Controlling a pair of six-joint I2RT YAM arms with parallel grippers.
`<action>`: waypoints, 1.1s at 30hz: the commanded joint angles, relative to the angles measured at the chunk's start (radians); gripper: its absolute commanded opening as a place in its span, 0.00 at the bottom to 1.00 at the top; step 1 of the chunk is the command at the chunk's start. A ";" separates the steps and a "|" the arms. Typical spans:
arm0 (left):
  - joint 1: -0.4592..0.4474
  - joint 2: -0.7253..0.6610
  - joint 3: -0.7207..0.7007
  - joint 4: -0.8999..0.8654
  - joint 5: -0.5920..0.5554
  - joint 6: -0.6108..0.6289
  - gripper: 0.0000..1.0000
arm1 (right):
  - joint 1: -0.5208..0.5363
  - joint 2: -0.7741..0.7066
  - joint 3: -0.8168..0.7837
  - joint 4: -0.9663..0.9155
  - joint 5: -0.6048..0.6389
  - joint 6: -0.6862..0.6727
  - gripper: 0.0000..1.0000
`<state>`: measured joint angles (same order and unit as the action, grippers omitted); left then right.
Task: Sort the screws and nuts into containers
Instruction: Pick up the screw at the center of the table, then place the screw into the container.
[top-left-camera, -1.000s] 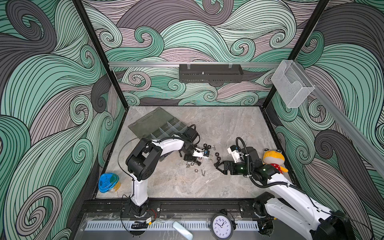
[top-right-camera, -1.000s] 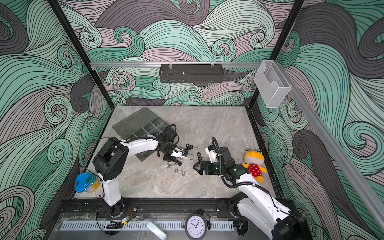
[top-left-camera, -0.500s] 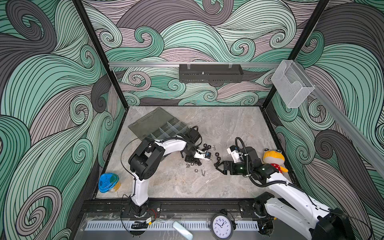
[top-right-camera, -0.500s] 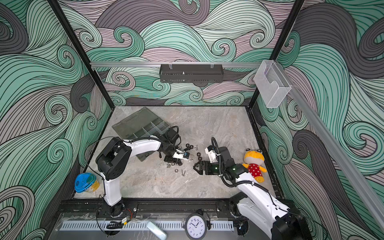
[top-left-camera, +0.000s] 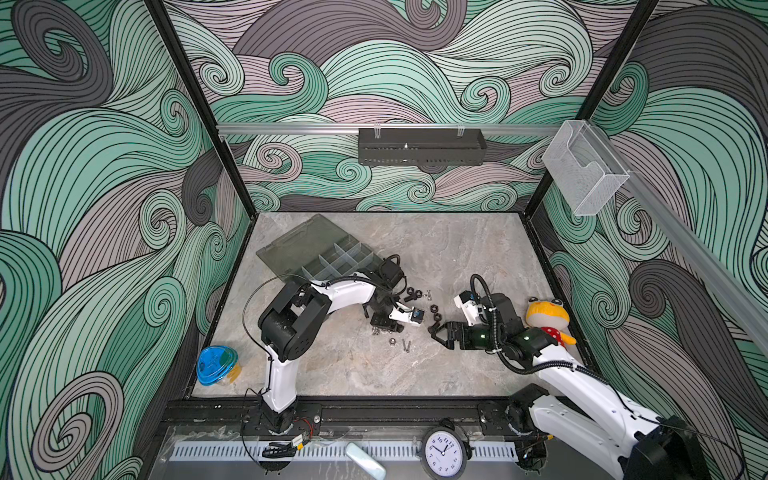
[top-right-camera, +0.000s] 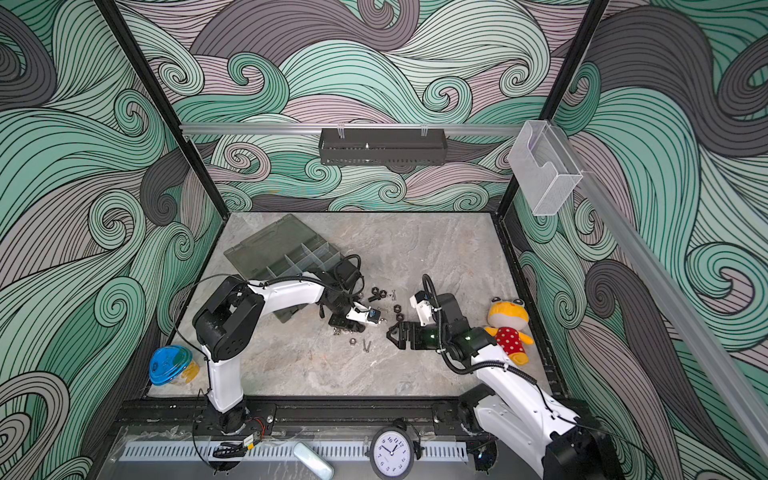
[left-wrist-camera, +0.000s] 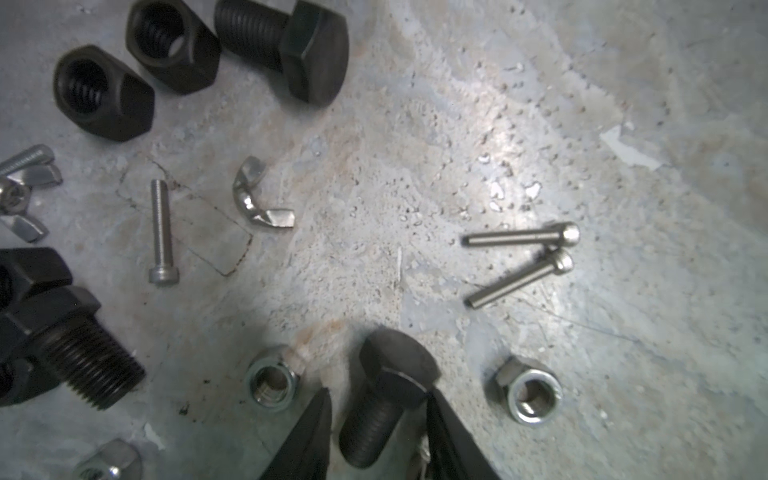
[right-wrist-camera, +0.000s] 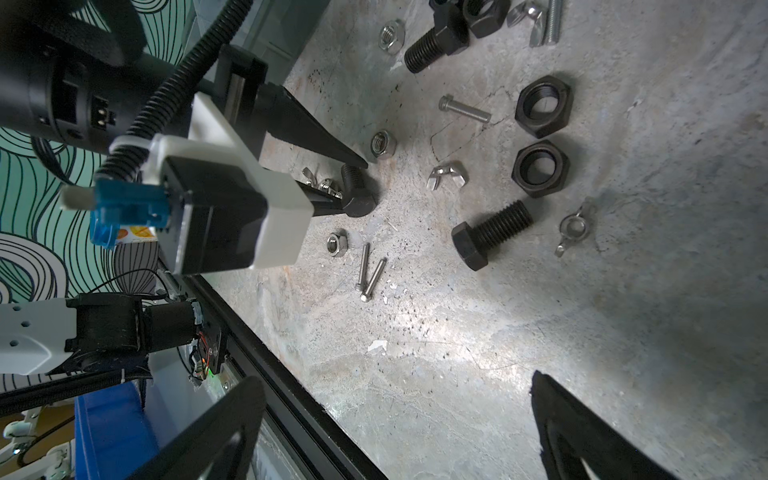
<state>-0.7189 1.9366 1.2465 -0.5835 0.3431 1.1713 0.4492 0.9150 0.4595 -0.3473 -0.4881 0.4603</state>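
Fingers of the left claw (left-wrist-camera: 378, 394) stood narrowly apart astride a black bolt (left-wrist-camera: 374, 424) lying on the counter (left-wrist-camera: 623, 124); one touched its head, the other stood clear of the shaft. Silver nuts (left-wrist-camera: 272, 384) lay on either side, two thin screws (left-wrist-camera: 519, 237) just past them. The right claw (right-wrist-camera: 397, 377) gaped wide, holding nothing, near the loose hardware (top-left-camera: 434, 308) mid-counter. The organiser box (top-left-camera: 337, 261) sat toward the far left corner.
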 joint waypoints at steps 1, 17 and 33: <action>-0.008 0.028 0.040 -0.052 0.034 0.025 0.39 | -0.002 -0.002 0.010 0.005 -0.006 -0.009 1.00; 0.002 -0.038 0.024 0.033 0.030 -0.073 0.15 | -0.002 0.000 0.038 0.011 -0.021 -0.010 1.00; 0.248 -0.268 -0.061 0.145 0.003 -0.389 0.13 | 0.131 0.200 0.245 0.103 -0.005 -0.015 1.00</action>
<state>-0.5167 1.7168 1.2098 -0.4622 0.3626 0.8650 0.5438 1.0786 0.6521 -0.2874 -0.5049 0.4557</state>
